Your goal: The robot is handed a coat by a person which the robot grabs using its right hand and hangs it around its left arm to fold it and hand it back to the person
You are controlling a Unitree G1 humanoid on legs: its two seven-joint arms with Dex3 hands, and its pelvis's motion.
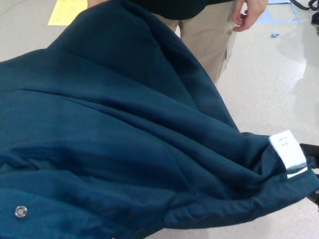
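Head view is mostly the dark teal fabric coat (114,139), spread across in front of us in broad folds. Its top end rises toward the person in khaki trousers (209,37) standing just beyond it. The person's hand (246,14) hangs free, clear of the cloth. A white sewn-in label (287,154) shows at the coat's right end and a round metal snap button (20,211) at bottom left. A yellow sheet (67,10) lies on the grey floor (269,84), top left.

Our left hand isn't visible; presumably it's under the cloth with the arm. Of our right hand (313,153) we get only a black sliver at the right edge beside the label, so we can't tell if it's clamped on the coat or apart.

Our read: this is the draping step, with the coat over the left arm and the fold not yet made. To do it well:
- hold the left forearm level so the cloth doesn't slide off
- carry the label end across in one smooth sweep
- line up the edges before letting go
- keep clear of the snap and label, since both could snag

The cloth looks heavy and will likely slump to the lower side.
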